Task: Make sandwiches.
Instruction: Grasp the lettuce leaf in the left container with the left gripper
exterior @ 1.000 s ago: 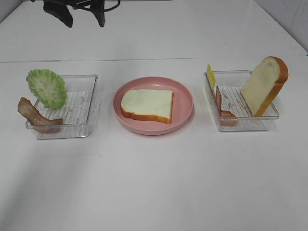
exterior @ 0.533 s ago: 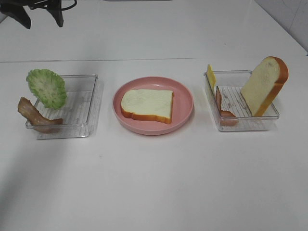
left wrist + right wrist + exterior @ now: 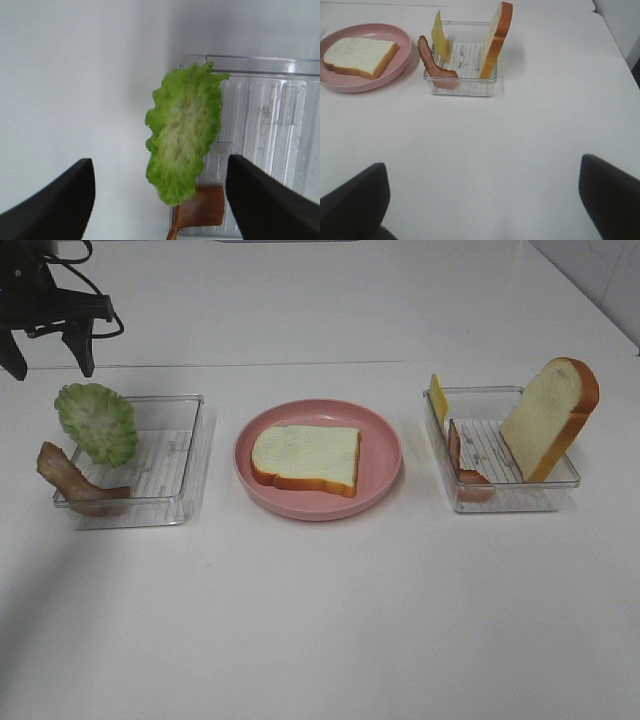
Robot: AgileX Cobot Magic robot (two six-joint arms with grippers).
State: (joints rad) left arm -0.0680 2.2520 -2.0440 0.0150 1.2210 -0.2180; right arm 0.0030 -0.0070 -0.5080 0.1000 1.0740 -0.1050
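Note:
One bread slice lies flat on the pink plate. The green lettuce leaf leans on the left clear tray's far left corner, with a bacon strip draped over its near left edge. My left gripper hangs open and empty just behind the lettuce; the left wrist view shows the lettuce between its open fingers. The right tray holds an upright bread slice, a cheese square and a second bacon strip. My right gripper is open, well in front of that tray.
The white table is bare in front of the trays and plate. A table seam runs behind them. The right arm is out of the exterior view.
My left gripper has moved from the far centre-left to the left and down, and now hangs just behind the lettuce. Nothing on the table has moved.

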